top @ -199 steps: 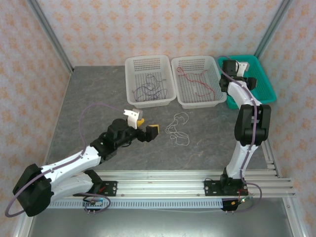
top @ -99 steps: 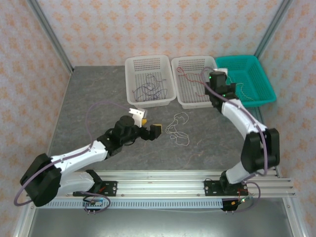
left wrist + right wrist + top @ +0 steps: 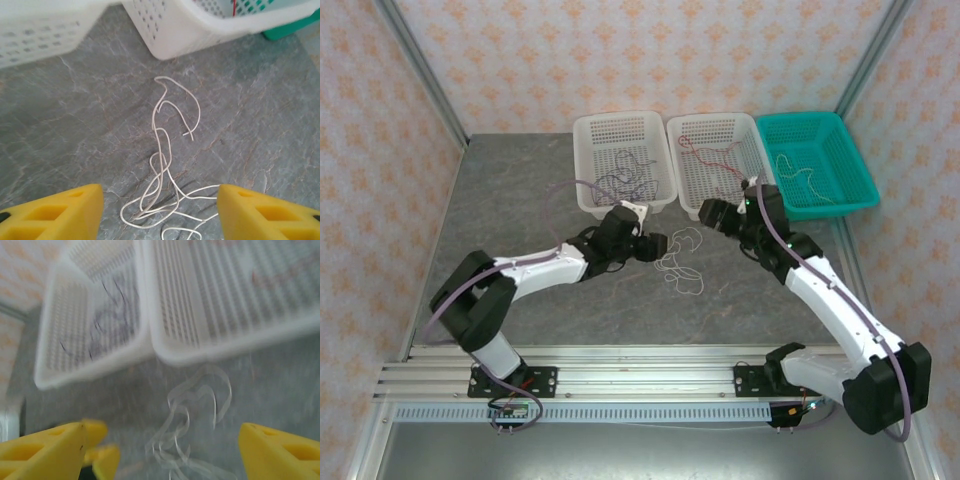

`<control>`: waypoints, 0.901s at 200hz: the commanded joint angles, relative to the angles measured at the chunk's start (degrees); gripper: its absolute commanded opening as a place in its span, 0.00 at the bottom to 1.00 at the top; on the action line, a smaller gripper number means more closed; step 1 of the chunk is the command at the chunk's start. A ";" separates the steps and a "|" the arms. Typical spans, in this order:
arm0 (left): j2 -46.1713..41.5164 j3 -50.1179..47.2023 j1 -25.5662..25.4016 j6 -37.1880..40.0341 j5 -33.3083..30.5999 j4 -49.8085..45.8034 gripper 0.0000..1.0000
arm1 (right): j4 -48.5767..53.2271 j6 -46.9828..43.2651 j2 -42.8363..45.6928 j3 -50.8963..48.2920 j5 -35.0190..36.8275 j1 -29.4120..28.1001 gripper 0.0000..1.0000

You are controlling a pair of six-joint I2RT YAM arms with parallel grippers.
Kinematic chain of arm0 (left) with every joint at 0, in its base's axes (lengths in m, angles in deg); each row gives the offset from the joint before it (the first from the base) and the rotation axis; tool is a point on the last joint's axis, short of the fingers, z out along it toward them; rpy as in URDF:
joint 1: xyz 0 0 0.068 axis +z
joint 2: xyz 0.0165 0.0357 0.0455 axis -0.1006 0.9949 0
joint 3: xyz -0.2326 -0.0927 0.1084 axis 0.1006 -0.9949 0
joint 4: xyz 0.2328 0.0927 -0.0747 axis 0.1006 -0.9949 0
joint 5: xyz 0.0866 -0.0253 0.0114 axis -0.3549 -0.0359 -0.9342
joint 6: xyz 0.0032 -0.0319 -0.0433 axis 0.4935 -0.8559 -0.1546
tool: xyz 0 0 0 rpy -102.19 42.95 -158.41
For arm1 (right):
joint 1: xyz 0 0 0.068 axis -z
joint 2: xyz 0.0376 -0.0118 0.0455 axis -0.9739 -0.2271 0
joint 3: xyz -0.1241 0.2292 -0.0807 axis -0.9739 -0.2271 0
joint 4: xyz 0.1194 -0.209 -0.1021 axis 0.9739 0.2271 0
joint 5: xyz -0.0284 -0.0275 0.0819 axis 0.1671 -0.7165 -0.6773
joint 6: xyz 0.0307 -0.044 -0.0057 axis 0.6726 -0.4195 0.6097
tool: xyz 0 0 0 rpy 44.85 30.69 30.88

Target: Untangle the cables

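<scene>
Top view: tangled thin white cables (image 3: 678,262) lie on the grey stone-look table (image 3: 520,200), between left gripper (image 3: 655,246) and right gripper (image 3: 713,212), just in front of two white perforated plastic baskets (image 3: 616,119). Left wrist view: left gripper spread wide, cables on the table just ahead. Right wrist view, blurred: right gripper wide apart, cables ahead.

Writing on baskets (image 3: 620,117): none readable
Small board (image 3: 514,408) by the rail: too tiny to read (just a speck)
</scene>
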 commanded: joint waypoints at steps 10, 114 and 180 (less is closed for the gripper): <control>5.70 5.08 0.07 2.57 4.96 -4.20 0.61 | 10.07 6.08 -0.11 -1.34 -4.39 -0.45 0.80; 7.47 4.98 0.17 2.13 8.47 2.82 0.00 | -0.31 9.07 -7.56 -4.69 -9.81 -1.44 0.80; -3.15 0.01 0.07 -2.39 15.18 6.40 0.00 | -15.83 14.29 -23.75 -4.62 -15.53 -6.58 0.64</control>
